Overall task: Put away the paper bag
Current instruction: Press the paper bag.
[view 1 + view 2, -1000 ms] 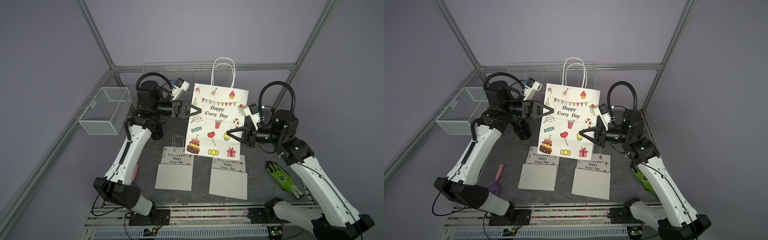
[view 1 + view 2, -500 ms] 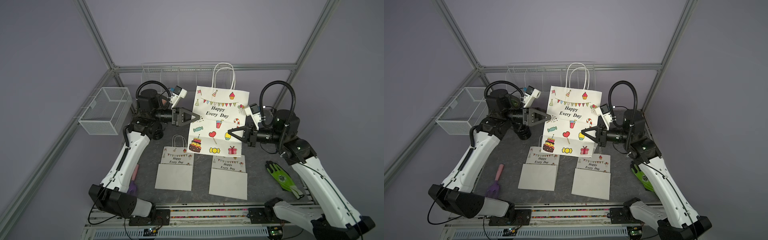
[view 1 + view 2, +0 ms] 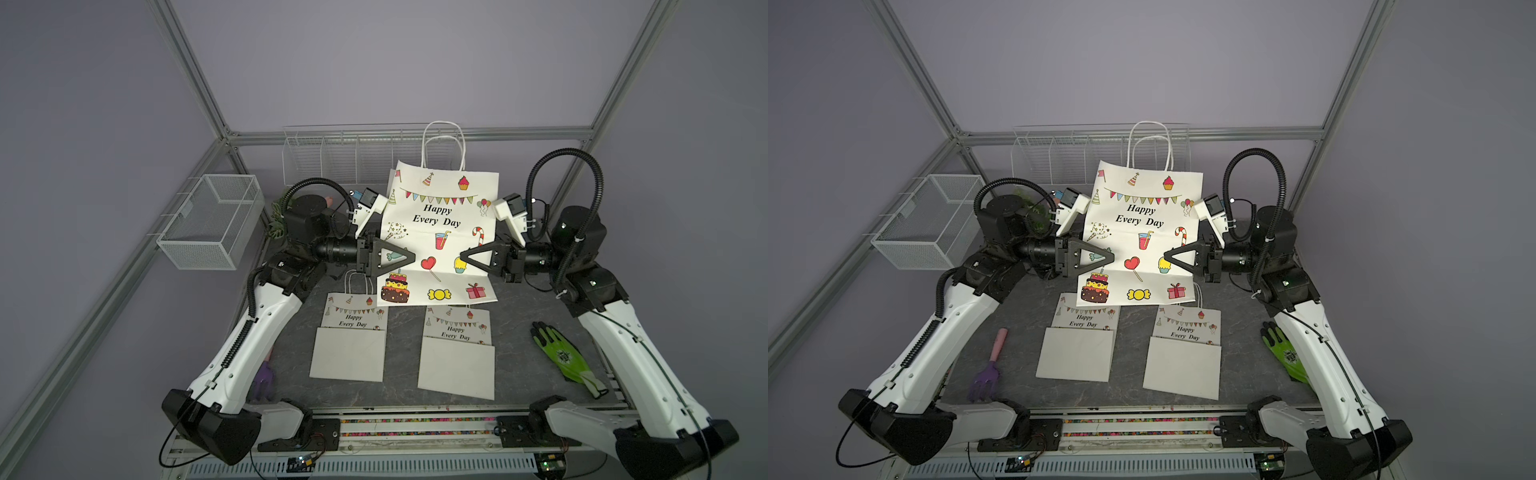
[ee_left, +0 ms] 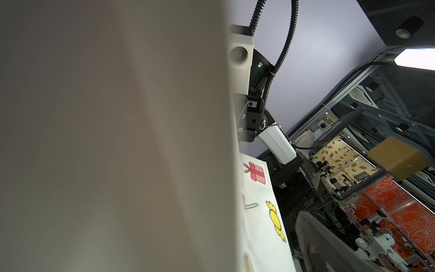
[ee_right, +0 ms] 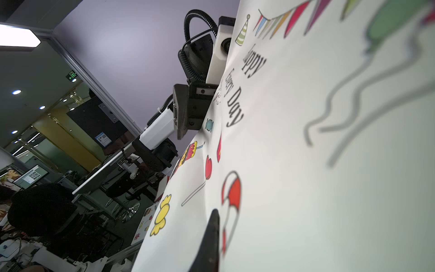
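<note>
Paper bag [image 3: 440, 232], large and white, printed with party pictures and "Happy Every Day", is held upright in the air above the dark worktop [image 3: 401, 332]. It hangs between two robot arms, and its cord handles rise in front of a wire rack [image 3: 332, 162] on the back rail.

Both arms rise from the front corners, bend, and reach inward level, so the claws point at each other across the bag's lower half.

The right claw [image 3: 462, 257] is closed on the bag's near edge. In the right wrist view, a dark finger [image 5: 211, 235] lies against the printed face.

The left claw [image 3: 413, 257] is at the opposite edge with its jaws apart. In the left wrist view, one finger [image 4: 329, 247] stands clear of the paper.

A wire mesh basket [image 3: 208, 224] hangs on the left frame rail.

Two small folded bags [image 3: 353, 332] [image 3: 457, 349] of the same print lie flat in front of the big one. A green glove [image 3: 561, 357] lies by the right arm, and a purple rake [image 3: 992, 365] by the left.
</note>
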`<move>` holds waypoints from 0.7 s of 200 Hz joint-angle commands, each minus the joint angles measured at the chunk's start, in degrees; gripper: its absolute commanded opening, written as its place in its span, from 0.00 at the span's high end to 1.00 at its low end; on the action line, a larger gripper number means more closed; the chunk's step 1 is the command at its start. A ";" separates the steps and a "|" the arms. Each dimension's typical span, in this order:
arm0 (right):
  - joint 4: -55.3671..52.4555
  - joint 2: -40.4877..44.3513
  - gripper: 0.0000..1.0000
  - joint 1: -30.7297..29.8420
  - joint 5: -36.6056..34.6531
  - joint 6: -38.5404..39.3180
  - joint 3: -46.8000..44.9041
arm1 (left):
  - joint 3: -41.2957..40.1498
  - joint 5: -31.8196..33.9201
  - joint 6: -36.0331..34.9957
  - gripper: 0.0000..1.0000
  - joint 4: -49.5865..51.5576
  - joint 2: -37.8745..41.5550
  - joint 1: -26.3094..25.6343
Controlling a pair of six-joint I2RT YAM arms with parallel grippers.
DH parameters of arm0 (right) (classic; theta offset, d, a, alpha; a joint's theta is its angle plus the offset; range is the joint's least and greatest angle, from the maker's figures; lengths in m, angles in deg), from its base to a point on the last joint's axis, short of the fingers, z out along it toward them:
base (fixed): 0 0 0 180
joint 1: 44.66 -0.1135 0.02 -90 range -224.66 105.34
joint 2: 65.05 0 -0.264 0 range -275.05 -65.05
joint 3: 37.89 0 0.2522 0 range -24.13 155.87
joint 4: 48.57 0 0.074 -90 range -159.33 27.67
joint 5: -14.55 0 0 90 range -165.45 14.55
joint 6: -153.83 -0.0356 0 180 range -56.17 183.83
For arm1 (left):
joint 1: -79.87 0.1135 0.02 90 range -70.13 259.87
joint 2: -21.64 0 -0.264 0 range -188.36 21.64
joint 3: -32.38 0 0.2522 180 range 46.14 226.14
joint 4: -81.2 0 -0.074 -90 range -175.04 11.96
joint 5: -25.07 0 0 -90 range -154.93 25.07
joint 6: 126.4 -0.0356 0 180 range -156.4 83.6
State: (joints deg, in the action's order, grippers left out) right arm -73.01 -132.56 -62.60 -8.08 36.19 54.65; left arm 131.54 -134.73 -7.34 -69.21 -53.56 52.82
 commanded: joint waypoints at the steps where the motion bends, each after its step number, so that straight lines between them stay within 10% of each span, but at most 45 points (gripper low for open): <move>1: -0.98 0.05 0.93 0.90 2.94 1.81 2.89 | -0.26 1.24 -1.03 0.16 -1.17 2.03 -0.86; 44: -8.28 -0.81 0.94 1.67 2.63 6.89 5.30 | -1.21 6.24 -11.48 0.58 14.00 5.35 -1.02; 93: -11.89 0.05 0.93 1.64 2.66 9.80 5.76 | -1.11 10.55 -16.12 0.74 20.27 8.18 -1.01; 119: -12.87 0.18 0.93 1.59 2.44 10.43 5.83 | -1.29 10.96 -15.59 0.71 19.37 8.77 -0.99; 140: -14.17 0.44 0.93 1.59 1.89 11.63 5.70 | -1.37 11.93 -15.41 0.30 19.03 9.17 -0.99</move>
State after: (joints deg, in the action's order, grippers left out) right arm -85.51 -132.95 -61.50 -5.56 44.67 59.22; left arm 130.47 -124.35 -21.64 -51.66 -45.40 52.05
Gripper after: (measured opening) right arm 0.068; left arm 0.467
